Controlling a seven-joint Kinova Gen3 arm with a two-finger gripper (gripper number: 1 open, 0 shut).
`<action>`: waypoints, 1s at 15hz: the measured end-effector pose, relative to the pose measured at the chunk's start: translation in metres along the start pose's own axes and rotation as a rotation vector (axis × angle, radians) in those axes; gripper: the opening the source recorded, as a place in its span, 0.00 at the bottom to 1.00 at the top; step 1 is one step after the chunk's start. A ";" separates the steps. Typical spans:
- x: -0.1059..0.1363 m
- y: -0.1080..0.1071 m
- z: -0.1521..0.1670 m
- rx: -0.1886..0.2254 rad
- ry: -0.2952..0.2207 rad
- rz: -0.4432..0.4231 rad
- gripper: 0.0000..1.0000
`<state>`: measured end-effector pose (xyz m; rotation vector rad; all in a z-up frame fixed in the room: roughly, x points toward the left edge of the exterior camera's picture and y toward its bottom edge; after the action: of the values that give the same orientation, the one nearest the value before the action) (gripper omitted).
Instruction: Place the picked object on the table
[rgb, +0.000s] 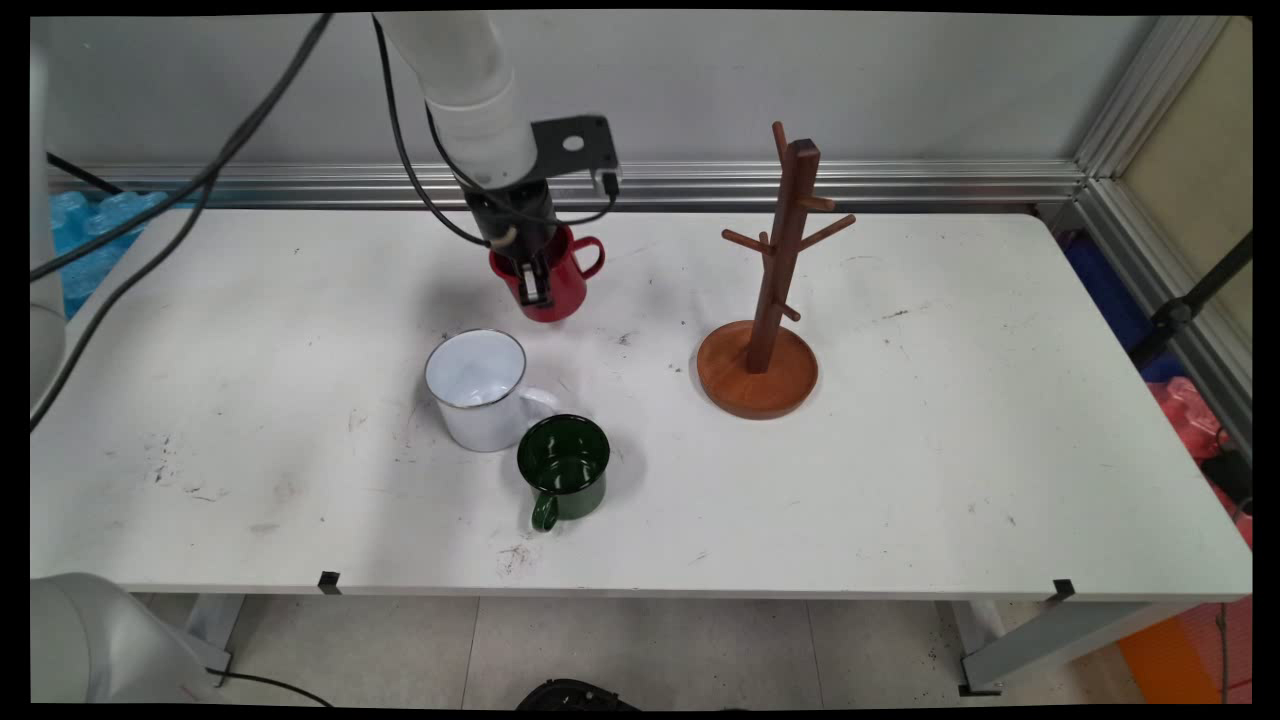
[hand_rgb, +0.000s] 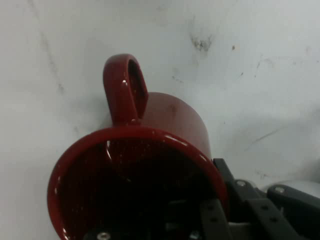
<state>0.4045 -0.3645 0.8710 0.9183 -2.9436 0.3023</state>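
One finger of the hand (rgb: 533, 280) sits inside the red mug (rgb: 560, 285), clamped on its wall.

wht mug (rgb: 483, 389), grn mug (rgb: 563, 467), wood rack (rgb: 768, 303)

The gripper (rgb: 535, 285) hides part of the red mug (rgb: 560, 280); its fingertips sit at the mug's rim in the hand view.

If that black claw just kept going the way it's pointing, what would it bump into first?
Probably the table. The claw points down, gripping the red mug's rim with one finger inside. The mug's bottom likely comes first; whether it hangs above the table is unclear.
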 end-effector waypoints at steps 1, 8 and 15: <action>0.001 0.000 0.006 -0.002 -0.003 0.002 0.00; 0.010 0.000 0.042 -0.014 -0.007 0.009 0.00; 0.015 -0.003 0.058 -0.016 0.000 0.021 1.00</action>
<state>0.3945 -0.3869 0.8164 0.8858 -2.9527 0.2792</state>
